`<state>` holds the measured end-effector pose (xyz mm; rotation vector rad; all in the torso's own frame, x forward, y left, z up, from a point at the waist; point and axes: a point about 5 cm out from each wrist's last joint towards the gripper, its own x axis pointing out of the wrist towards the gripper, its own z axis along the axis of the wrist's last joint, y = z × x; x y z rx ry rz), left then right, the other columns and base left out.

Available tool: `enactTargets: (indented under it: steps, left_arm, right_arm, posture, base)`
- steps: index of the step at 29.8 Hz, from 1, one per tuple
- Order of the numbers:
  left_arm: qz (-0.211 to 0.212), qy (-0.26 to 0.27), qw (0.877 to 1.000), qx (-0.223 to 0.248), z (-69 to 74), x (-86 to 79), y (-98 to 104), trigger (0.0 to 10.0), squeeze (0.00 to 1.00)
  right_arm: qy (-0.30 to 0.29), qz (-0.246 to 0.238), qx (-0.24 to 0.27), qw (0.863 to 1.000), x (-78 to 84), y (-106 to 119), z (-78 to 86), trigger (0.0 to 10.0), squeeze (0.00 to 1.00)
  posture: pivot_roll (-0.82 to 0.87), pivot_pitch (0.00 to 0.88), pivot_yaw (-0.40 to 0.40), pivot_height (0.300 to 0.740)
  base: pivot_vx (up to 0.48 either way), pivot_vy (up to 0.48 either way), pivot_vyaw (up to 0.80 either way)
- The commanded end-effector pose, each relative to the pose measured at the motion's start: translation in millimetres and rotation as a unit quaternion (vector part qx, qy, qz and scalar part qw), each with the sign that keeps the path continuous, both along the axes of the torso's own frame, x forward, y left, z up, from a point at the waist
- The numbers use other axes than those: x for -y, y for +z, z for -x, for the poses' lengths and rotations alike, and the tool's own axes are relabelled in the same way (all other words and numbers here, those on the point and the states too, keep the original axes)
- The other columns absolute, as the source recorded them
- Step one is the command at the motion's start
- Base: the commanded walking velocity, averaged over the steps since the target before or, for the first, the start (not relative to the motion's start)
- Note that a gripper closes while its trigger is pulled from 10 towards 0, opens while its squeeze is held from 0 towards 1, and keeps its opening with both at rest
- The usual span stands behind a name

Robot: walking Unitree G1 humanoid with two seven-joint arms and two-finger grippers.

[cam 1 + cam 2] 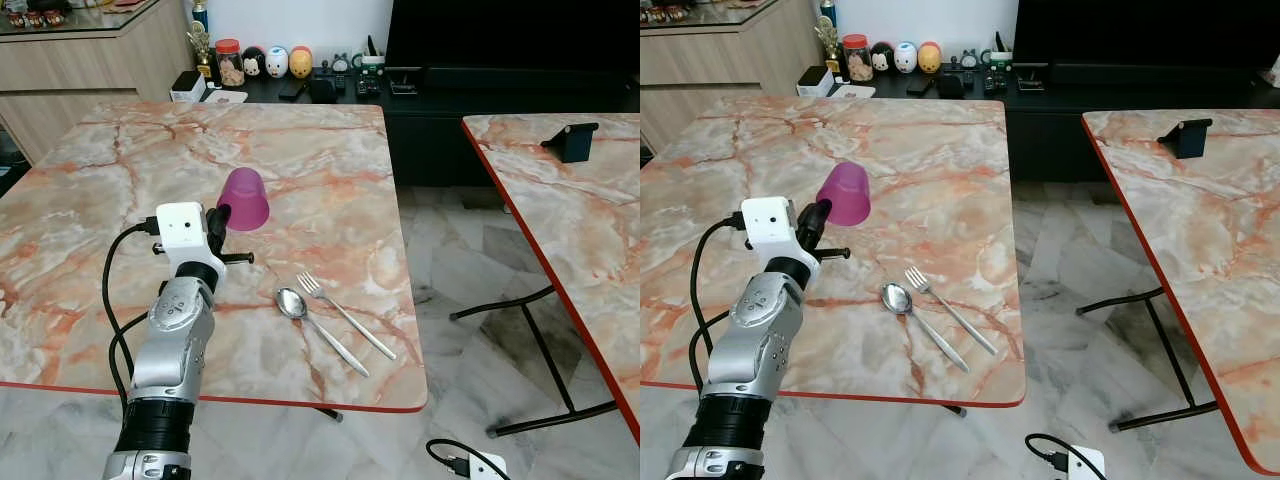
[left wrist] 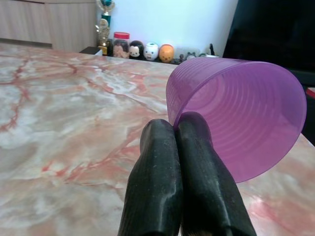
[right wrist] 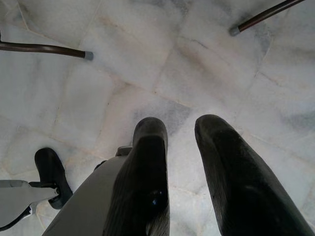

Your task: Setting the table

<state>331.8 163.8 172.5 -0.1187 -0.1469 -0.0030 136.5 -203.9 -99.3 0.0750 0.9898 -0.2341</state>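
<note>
A translucent purple cup [image 1: 245,198] hangs tilted just above the marble table [image 1: 90,210], mouth facing my left arm. My left gripper [image 2: 174,125] is shut on the cup's rim, its two black fingers [image 2: 157,167] pressed together. In front of the cup, nearer the table's front right corner, a fork [image 1: 345,315] and a spoon [image 1: 318,328] lie side by side. My right gripper [image 3: 182,128] hangs over the tiled floor, open, with nothing between its fingers.
A second marble table [image 1: 590,240] stands at the right with a black stand [image 1: 570,140] on it, and a strip of floor runs between the tables. A dark cabinet [image 1: 420,100] with a jar [image 1: 230,62] and figurines lines the back wall.
</note>
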Motion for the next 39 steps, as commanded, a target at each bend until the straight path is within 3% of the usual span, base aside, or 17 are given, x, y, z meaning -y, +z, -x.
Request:
enactTargets:
  steps: [1, 17, 39]
  left_arm:
    - [0.004, 0.008, 1.0, 0.023, 2.2, -1.6, 8.1, 10.0, 0.0]
    - [0.003, 0.009, 1.0, 0.026, -1.4, -0.6, 11.2, 10.0, 0.0]
    - [0.001, -0.002, 1.0, 0.024, -4.3, 3.1, 11.8, 10.0, 0.0]
  right_arm:
    - [-0.008, 0.001, 0.0, 1.0, 2.4, 0.2, 0.6, 10.0, 0.0]
    - [-0.007, 0.001, 0.001, 1.0, 2.6, 0.6, -0.5, 10.0, 0.0]
    - [-0.009, 0.002, 0.002, 1.0, 2.4, 0.3, 0.8, 10.0, 0.0]
  posture:
    - [0.06, 0.0, -0.01, 0.74]
    - [0.06, 0.0, -0.011, 0.74]
    - [0.06, 0.0, -0.01, 0.74]
  base:
    - [-0.296, 0.0, 0.0]
    - [-0.277, 0.0, 0.0]
    - [0.0, 0.0, 0.0]
